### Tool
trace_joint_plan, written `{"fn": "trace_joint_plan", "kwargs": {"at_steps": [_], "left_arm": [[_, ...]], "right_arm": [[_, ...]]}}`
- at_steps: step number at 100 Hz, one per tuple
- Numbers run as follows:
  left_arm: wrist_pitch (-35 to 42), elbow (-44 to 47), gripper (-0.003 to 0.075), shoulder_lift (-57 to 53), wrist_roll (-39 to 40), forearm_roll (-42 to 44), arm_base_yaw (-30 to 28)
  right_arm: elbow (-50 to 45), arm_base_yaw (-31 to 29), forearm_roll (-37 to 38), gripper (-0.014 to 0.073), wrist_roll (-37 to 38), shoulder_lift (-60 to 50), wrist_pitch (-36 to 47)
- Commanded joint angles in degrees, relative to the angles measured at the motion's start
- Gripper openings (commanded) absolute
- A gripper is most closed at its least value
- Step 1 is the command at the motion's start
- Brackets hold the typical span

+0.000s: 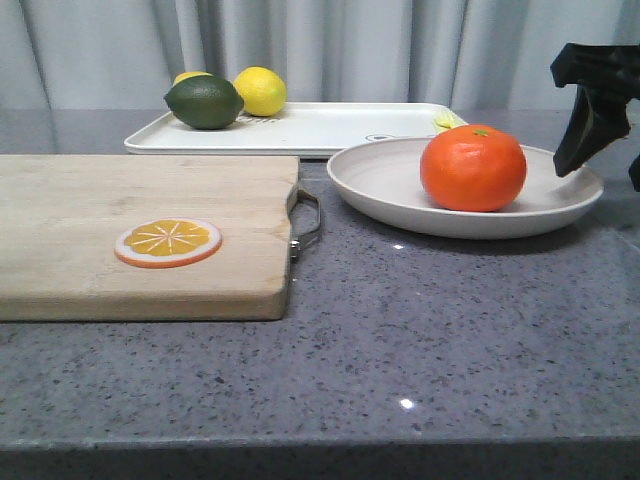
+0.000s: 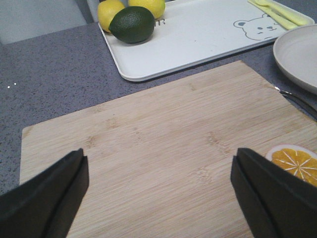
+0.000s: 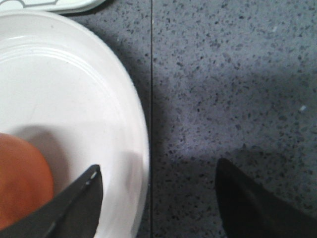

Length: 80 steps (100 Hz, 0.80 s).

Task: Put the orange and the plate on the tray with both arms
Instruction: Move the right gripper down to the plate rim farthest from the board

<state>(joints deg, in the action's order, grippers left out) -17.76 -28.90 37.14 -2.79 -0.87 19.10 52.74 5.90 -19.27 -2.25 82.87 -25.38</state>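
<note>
The orange (image 1: 473,167) sits in the off-white plate (image 1: 380,190) on the grey counter, right of centre. The white tray (image 1: 330,128) lies just behind the plate. My right gripper (image 1: 610,150) hovers at the plate's right rim, open and empty. In the right wrist view its jaws (image 3: 158,168) straddle the rim: one finger is over the plate (image 3: 74,74) near the orange (image 3: 20,178), the other over the counter. My left gripper (image 2: 159,152) is open and empty above the cutting board; it is out of the front view. The tray (image 2: 198,39) and plate edge (image 2: 297,54) show beyond it.
A wooden cutting board (image 1: 120,230) with a metal handle (image 1: 308,222) lies at the left and carries an orange slice disc (image 1: 168,242). A dark green lime (image 1: 204,102) and two lemons (image 1: 260,90) occupy the tray's left end. Yellow utensils (image 2: 275,12) lie at its right end.
</note>
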Motion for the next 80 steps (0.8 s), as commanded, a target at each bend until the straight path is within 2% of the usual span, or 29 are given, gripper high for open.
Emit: {"fn": "trace_joint_plan", "kwargs": {"at_steps": [1, 21, 59, 80], "left_arm": [[4.7, -1.4, 0.0568, -0.2, 0.6, -0.5, -0.3], [4.7, -1.4, 0.0568, -0.2, 0.6, -0.5, -0.3], [4.7, -1.4, 0.0568, -0.2, 0.6, -0.5, -0.3], [4.7, -1.4, 0.0568, -0.2, 0.6, -0.5, -0.3]], "right_arm": [[1.9, 0.1, -1.2, 0.0485, -0.5, -1.3, 1.6], [1.9, 0.1, -1.5, 0.0419, -0.5, 0.1, 1.3], [1.9, 0.1, -2.0, 0.0408, -0.5, 1.2, 0.9], [1.9, 0.1, -2.5, 0.0304, -0.5, 1.2, 0.9]]}}
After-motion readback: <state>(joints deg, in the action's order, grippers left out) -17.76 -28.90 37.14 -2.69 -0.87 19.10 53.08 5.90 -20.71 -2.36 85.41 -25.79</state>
